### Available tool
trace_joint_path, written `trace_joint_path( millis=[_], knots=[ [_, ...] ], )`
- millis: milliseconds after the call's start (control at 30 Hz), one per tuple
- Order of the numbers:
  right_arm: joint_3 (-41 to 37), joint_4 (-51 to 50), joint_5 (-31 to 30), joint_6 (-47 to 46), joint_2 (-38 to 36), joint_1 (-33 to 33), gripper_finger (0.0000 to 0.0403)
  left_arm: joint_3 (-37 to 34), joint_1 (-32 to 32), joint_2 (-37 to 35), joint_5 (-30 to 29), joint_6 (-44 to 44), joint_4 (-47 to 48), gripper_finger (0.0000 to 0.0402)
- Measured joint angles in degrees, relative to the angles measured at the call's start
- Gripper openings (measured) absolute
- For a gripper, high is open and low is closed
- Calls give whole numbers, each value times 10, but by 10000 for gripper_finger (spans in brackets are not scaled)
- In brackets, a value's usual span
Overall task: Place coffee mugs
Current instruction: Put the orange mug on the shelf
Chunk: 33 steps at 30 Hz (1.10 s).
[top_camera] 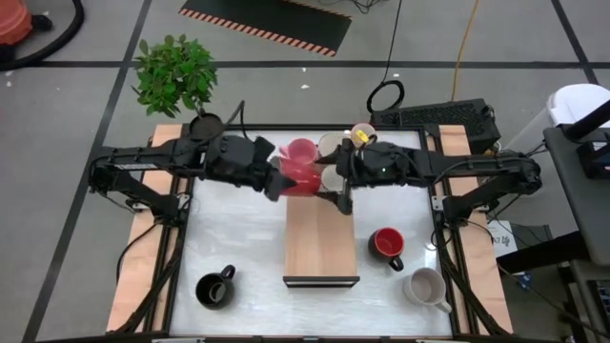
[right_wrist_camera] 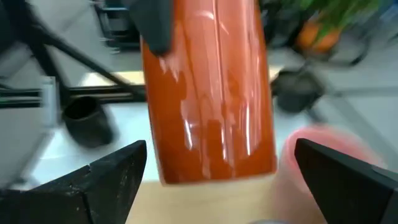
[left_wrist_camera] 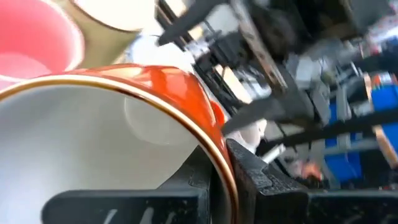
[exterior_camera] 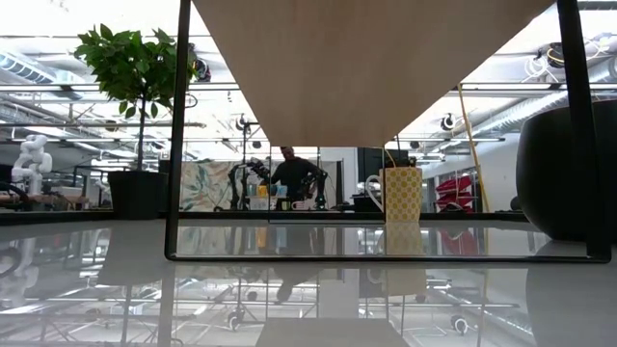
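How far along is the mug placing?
Roughly midway. Looks done: a pink ceramic mug and cream mugs cluster by the far end of the wooden board. In hand: the left gripper is shut on a glossy red mug there; the right gripper faces it, open. Left: a second red mug, a pale mug and a black mug, all out on the table.

Left gripper (top_camera: 282,180): gripping red mug (top_camera: 303,177) over wooden board (top_camera: 320,238)
Right gripper (top_camera: 335,179): just beside it
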<state>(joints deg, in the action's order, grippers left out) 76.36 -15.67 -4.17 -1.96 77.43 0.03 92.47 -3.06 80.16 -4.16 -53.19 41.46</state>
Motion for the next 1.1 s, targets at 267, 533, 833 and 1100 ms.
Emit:
trace_joint_path(
  millis=[267,533,833,1100],
  knots=[
    [0,-7,172,-124,-20,2,395,0,-33,0,70,110,4,28],
    [-1,2,178,-212,-63,-7,395,0,-71,0,72,259,-14,28],
    [-1,33,205,-352,-87,-53,394,0,-80,0,71,476,-19,28],
    [-1,116,209,-412,-67,-54,393,0,-80,0,71,620,-69,28]
  ],
)
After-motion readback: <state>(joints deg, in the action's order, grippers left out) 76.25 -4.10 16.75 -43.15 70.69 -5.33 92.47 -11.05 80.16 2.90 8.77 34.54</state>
